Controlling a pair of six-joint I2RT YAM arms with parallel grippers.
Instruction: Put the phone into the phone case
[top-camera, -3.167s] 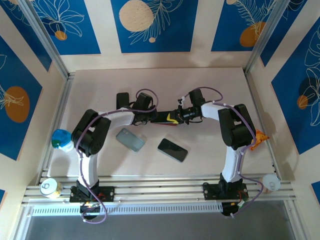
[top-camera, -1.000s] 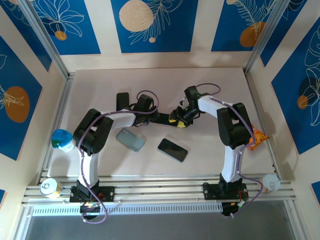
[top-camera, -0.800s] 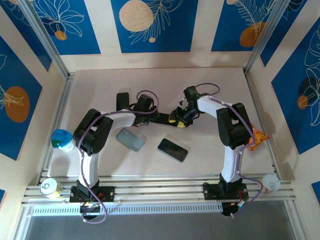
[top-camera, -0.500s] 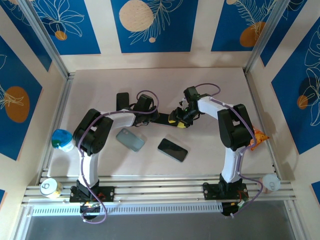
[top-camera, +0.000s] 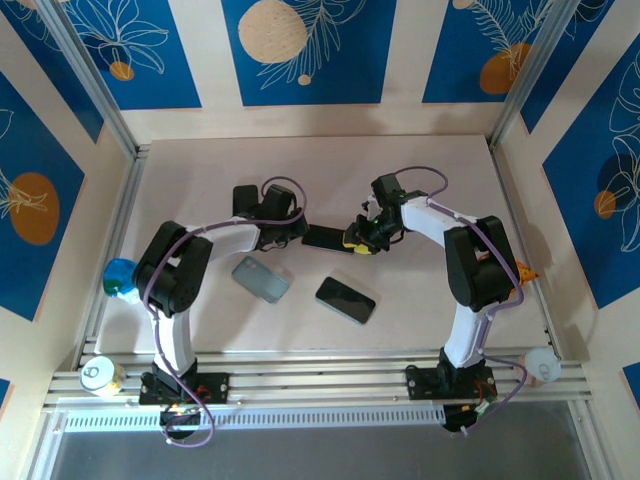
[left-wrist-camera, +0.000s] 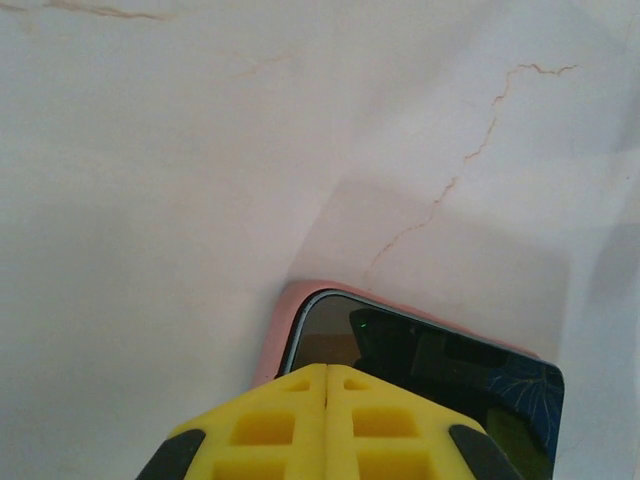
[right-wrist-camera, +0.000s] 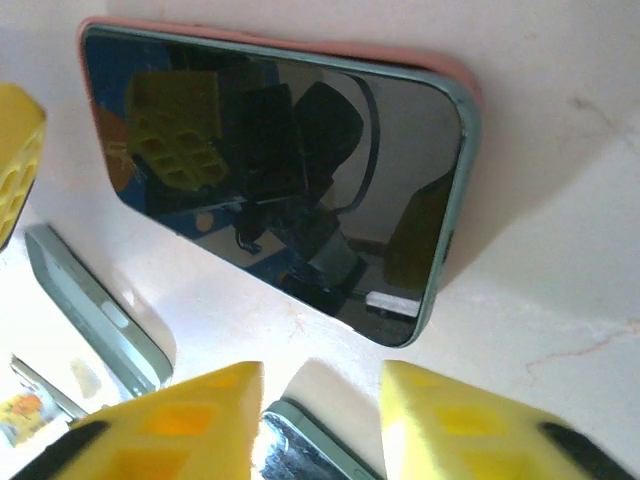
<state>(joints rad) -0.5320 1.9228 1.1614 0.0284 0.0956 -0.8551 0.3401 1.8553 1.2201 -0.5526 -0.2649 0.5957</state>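
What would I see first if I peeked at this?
The left arm and right arm meet mid-table at a dark phone only partly in a pink case. Nearer their bases lie a grey-green phone or case and a second black phone.

A cream tabletop (top-camera: 200, 180) veined with thin brown cracks carries a glossy black phone (right-wrist-camera: 270, 170), its frame a muted grey-green, only partly seated in a salmon-pink phone case (right-wrist-camera: 300, 47). The left tool (left-wrist-camera: 327, 385) and right tool (right-wrist-camera: 320, 375) wear bright yellow pads patterned in a honeycomb grid, on black-and-white arms (top-camera: 180, 330) strung with purple cable (top-camera: 290, 185). Nearer the tabletop's front edge lie a grey-teal case (top-camera: 261, 279) and a second black phone (top-camera: 346, 299). A blue object (top-camera: 120, 277) marks the left edge, an orange one (top-camera: 522, 270) the right. Wall panels (top-camera: 300, 80) are royal blue with white leaf outlines and cream and orange discs.
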